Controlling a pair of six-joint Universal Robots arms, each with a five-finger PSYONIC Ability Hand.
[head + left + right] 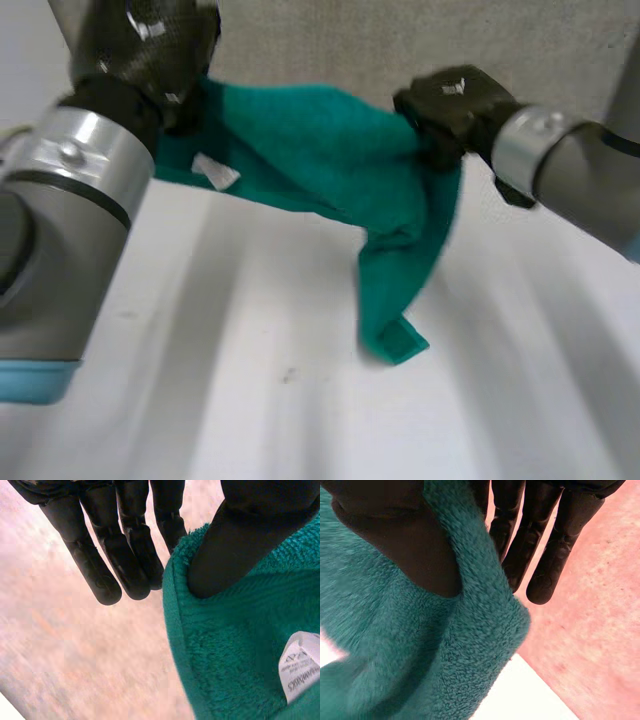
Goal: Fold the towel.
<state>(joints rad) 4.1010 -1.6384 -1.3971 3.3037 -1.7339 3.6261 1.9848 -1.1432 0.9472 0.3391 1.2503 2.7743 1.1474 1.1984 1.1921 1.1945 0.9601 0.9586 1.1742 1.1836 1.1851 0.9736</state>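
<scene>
- We see the teal towel [320, 150] lifted off the white desk [300, 410], stretched between the two hands across the far half of the head view.
- The left hand [150, 45] grasps the towel's end at about ten o'clock from the towel's middle. In its wrist view the thumb [235, 545] presses on the cloth just inside the edge, and the straight fingers [105, 575] run behind that edge, so the cloth is pinched between them.
- The right hand [450, 105] grasps the opposite end at about two o'clock. In its wrist view the thumb [410, 550] lies sunk in the pile, the cloth wraps round it, and the fingers [540, 555] lie straight on the other side of the fold.
- A white label [215, 172] sits on the cloth close to the left hand, at about five o'clock from it; it also shows in the left wrist view [300, 665], beyond the thumb's tip.
- From the right hand the towel hangs down toward six o'clock, ending in a hemmed corner [400, 340], the lowest part of the cloth.
- We cannot tell whether that corner touches the desk or hangs just above it.
</scene>
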